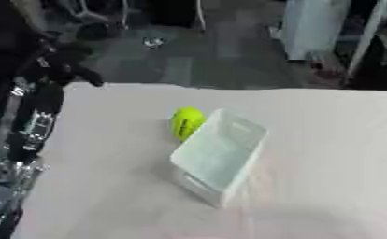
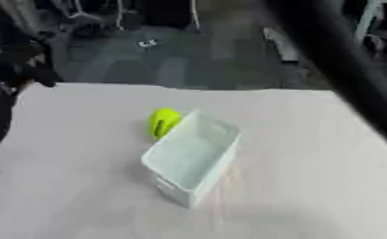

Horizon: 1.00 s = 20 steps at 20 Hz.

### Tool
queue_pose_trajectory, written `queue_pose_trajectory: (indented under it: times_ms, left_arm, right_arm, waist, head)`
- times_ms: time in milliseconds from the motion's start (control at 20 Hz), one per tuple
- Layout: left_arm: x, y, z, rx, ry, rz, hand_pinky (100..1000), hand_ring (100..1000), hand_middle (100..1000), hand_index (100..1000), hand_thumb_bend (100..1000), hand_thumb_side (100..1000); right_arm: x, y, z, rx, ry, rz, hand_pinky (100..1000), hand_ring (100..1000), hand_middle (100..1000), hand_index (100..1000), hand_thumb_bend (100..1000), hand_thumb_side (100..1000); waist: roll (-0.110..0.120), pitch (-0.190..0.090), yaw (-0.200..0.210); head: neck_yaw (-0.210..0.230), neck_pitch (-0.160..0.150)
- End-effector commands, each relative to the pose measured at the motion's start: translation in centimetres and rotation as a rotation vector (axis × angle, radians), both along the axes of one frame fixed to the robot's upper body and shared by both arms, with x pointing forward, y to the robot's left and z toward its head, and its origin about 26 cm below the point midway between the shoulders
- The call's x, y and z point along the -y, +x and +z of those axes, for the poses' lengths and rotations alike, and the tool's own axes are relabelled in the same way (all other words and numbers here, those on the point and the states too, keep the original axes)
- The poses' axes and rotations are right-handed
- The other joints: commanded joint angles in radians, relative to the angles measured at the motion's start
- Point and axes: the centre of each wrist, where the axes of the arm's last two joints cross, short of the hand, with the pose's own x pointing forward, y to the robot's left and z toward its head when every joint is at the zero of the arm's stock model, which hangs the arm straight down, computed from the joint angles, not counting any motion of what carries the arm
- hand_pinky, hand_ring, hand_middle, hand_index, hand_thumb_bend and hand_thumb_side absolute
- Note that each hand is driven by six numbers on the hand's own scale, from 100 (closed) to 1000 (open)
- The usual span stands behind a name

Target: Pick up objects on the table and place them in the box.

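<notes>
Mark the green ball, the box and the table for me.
green ball [image 1: 186,122], left eye view, middle of its visible side.
box [image 1: 244,128], left eye view, far wall.
table [image 1: 336,140], left eye view, bare top right of the box.

yellow-green object [image 1: 186,122]: its lower right side is hidden behind the left long wall of the box [image 1: 219,156]; blur leaves the dark marking on it unreadable.
box interior: pale and smeared; contents cannot be told.
dark bar [image 2: 344,65]: right eye view only, running from the top centre to the right edge, cut off at both ends, too blurred to identify.
left hand [image 1: 53,60]: dark shape at upper left, partly cut by the frame edge; finger pose cannot be told.
right hand: shows in neither view.
</notes>
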Motion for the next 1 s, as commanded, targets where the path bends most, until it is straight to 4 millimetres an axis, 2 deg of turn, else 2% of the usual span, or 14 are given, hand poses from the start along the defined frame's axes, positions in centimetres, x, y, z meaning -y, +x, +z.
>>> queue_pose_trajectory:
  times_ms: [50,700,900,1000]
  left_arm:
    - [-0.3,-0.1,1.0,0.025,0.033,0.001,618,561,745,777,103,745]
    - [-0.3,-0.1,1.1,0.026,0.034,0.002,618,561,746,777,104,746]
    - [-0.3,0.2,2.2,0.044,0.054,-0.001,624,569,755,788,104,748]
    - [-0.7,0.3,3.5,0.060,0.128,0.000,635,578,759,800,100,748]
  right_arm:
    - [0.3,-0.1,0.9,0.022,-0.032,0.001,191,446,511,642,100,948]
    - [0.3,-0.1,0.9,0.021,-0.032,-0.001,190,446,512,643,100,949]
    - [0.4,-0.3,0.5,0.011,-0.025,-0.011,188,445,513,647,100,952]
    - [0.4,-0.3,0.6,0.011,-0.024,-0.014,190,446,513,647,100,951]
  waist:
    - [0.000,-0.008,-0.002]
    - [-0.001,-0.008,-0.002]
    - [-0.005,-0.005,0.004]
    - [-0.002,-0.005,0.001]
  head:
    - [0.008,-0.006]
    - [0.005,-0.005]
    - [-0.028,0.008]
    - [-0.031,0.018]
